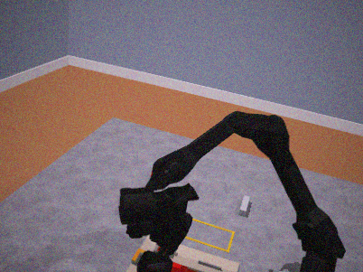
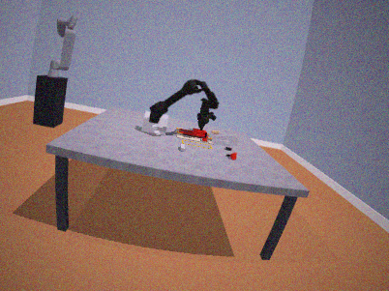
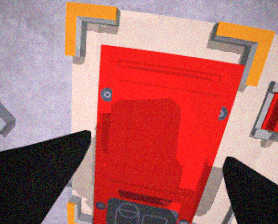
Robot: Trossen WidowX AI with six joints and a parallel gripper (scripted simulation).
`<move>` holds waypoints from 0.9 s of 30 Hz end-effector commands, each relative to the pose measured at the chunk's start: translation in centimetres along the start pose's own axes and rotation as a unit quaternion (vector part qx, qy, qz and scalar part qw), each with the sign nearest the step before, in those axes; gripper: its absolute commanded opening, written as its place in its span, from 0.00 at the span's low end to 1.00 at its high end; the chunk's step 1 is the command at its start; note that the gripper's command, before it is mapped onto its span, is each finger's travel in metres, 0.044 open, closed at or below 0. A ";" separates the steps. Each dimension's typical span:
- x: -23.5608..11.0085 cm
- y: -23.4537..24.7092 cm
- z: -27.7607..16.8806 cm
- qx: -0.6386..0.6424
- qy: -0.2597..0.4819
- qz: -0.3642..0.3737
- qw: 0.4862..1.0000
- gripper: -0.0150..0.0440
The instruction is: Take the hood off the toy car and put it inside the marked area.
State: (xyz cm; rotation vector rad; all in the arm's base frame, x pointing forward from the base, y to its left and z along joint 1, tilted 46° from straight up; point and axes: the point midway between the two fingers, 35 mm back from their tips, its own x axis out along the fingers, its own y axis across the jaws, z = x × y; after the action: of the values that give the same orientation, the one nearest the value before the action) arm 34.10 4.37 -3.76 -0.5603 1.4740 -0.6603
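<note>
In the wrist view we see our gripper (image 3: pixel 159 172) spread wide with nothing between its fingers; one dark fingertip (image 3: pixel 47 167) comes in from eight o'clock and the other from four o'clock. Between them, filling the middle of the frame, lies the red hood (image 3: pixel 165 125) of the toy car (image 3: pixel 145 212). It sits flat on a cream base plate (image 3: pixel 165 32), and the fingertips stand to either side of the hood's lower half, above it rather than touching as far as we can tell. A darker patch, the gripper's shadow, falls on the centre of the hood. Orange corner brackets (image 3: pixel 87 22) frame the plate at eleven and one o'clock. A grey part of the car shows at six o'clock, just under the hood's near edge.

From the top view the arm (image 1: pixel 253 135) arches over the grey table (image 1: pixel 81 193), with the wrist hanging over the plate at six o'clock. The yellow-outlined marked area (image 1: pixel 212 235) lies just beside the plate, at about two o'clock from the gripper, and a small grey block (image 1: pixel 245 205) sits beyond it.

In the exterior view the hood appears as a red patch under the gripper near the table's middle.
</note>
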 end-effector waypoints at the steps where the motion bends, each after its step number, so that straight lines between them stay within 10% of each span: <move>1: 0.3 0.0 0.0 -0.003 -0.001 -0.002 1.000 1.00; 27: 1.5 0.0 0.0 -0.003 -0.001 -0.002 1.000 1.00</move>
State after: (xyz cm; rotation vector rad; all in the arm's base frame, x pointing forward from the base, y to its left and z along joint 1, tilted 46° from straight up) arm 34.01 3.38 -4.72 -0.5616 1.4747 -0.6609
